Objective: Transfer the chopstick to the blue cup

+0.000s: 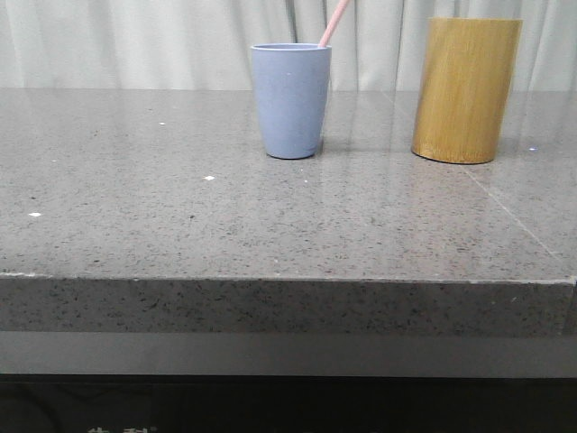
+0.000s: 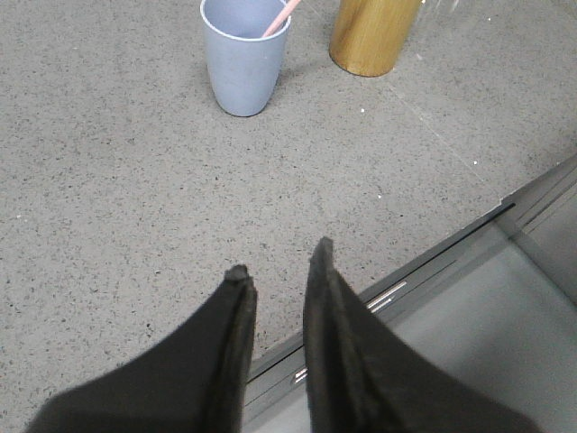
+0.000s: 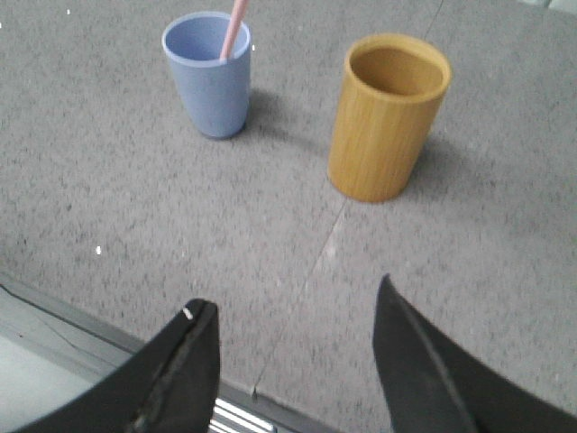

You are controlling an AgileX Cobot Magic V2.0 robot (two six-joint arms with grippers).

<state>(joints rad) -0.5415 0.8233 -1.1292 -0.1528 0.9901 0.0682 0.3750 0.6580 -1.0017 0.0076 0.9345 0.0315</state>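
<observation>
Grey stone counter (image 1: 180,225), curtain behind. Chopstick (image 1: 334,23) stood in cup (image 1: 290,99), frame top-centre; task looked done. Left gripper (image 2: 279,266) narrowly parted, right gripper (image 3: 293,311) wide, both empty.

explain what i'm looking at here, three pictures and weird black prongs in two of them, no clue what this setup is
This is a robot with two arms, each ending in a two-fingered gripper. One picture looks forward over a grey stone table. The other two come from cameras on the arms' wrists, so the black prongs are the fingers themselves: the left gripper, its fingers a small gap apart, and the right gripper, spread wide. Both are holding nothing.

On the table stand a blue cup and, to its right in the front view, a taller bamboo cup. A thin pink chopstick stands leaning inside the blue cup, so the job of moving it there looks done. The bamboo cup looks empty.
</observation>
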